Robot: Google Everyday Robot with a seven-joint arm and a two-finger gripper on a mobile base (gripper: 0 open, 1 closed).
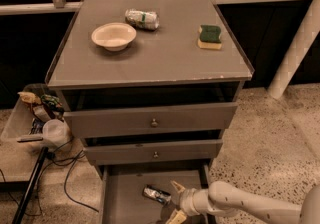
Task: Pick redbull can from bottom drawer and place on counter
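The redbull can (156,194) lies on its side in the open bottom drawer (125,203), near its right half. My gripper (175,202) reaches in from the lower right on a white arm, just right of the can. Its two fingers are spread apart, one finger (177,187) above and one below, with the can's right end close to the gap between them. The counter (150,60) is the grey cabinet top above, holding a white bowl (114,36), a green sponge (210,36) and a silver can with a green band (142,19).
Two upper drawers with round knobs (154,123) stand partly pulled out above the bottom drawer. A stand with a plastic cup (54,132) and clutter sits at the left. A white post (295,48) rises at the right. Speckled floor lies around.
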